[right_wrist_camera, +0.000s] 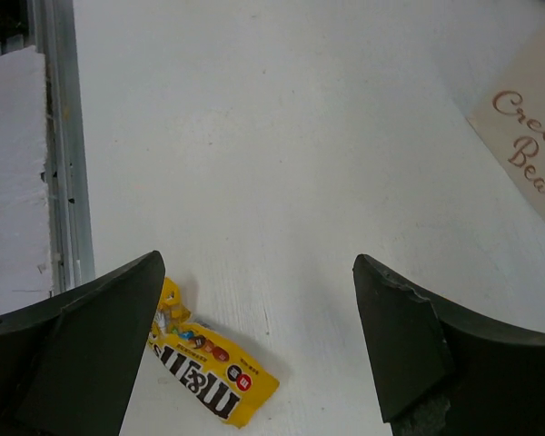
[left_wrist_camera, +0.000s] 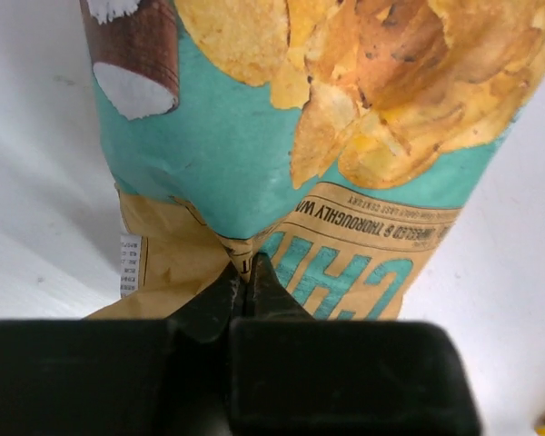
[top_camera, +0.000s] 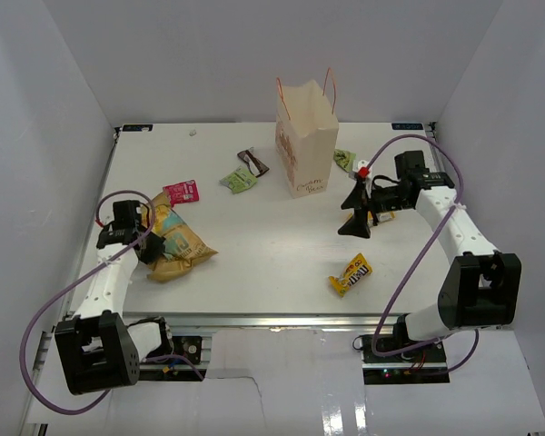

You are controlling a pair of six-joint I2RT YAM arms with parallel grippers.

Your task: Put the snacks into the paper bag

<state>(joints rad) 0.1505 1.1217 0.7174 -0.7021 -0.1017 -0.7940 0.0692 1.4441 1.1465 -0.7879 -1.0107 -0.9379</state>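
The large tan-yellow chip bag (top_camera: 180, 243) lies at the table's left. My left gripper (top_camera: 149, 247) is shut on its near edge; the left wrist view shows the fingertips (left_wrist_camera: 245, 272) pinching a fold of the chip bag (left_wrist_camera: 327, 136). The cream paper bag (top_camera: 306, 136) stands upright and open at the back centre. My right gripper (top_camera: 354, 223) is open and empty, hovering right of the bag. Its wrist view shows the gripper (right_wrist_camera: 259, 268) above bare table, the yellow M&M's pouch (right_wrist_camera: 209, 372) by its left finger and a corner of the paper bag (right_wrist_camera: 527, 154). The M&M's pouch (top_camera: 351, 274) lies front right.
A pink packet (top_camera: 182, 192), a green packet (top_camera: 239, 180) and a dark brown wrapper (top_camera: 253, 162) lie left of the paper bag. Another green packet (top_camera: 345, 160) lies just right of it. White walls enclose the table on three sides.
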